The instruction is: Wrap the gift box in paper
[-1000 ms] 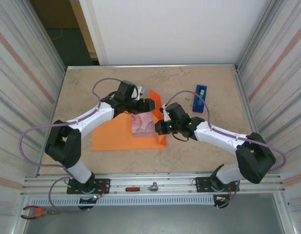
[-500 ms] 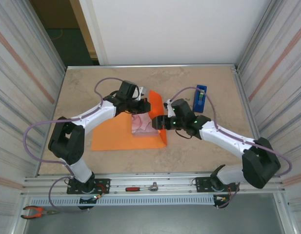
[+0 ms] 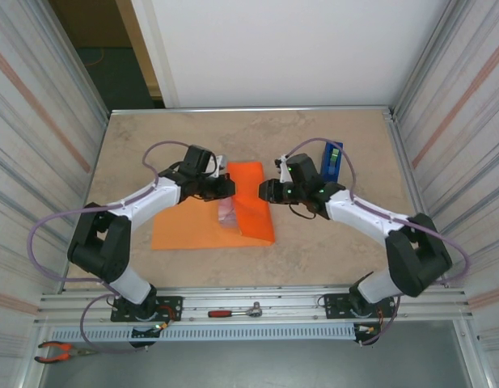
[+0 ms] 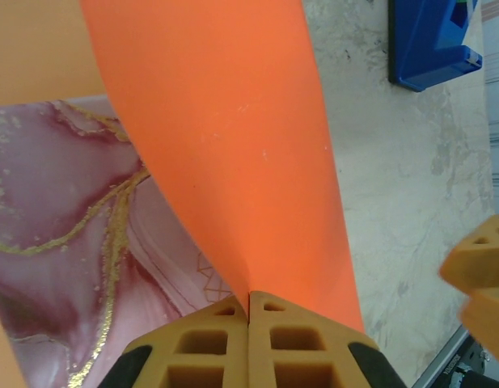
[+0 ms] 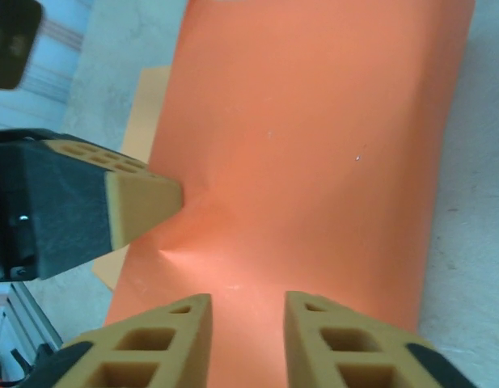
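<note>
1. The left gripper (image 4: pixel 249 303) has taken over the raised edge of the paper (image 3: pixel 247 183), pinching it shut.
2. The right gripper (image 5: pixel 245 311) has let go, its jaws apart and empty.
3. The sheet now arches over the gift box (image 4: pixel 55 210), mid-frame, so the first fold seems underway.

One orange paper sheet (image 3: pixel 184 229), one marbled gift box (image 3: pixel 226 215), one blue tape dispenser (image 3: pixel 331 162), one red-handled ratchet (image 3: pixel 233 312), one pair of pliers (image 3: pixel 60 351)
</note>
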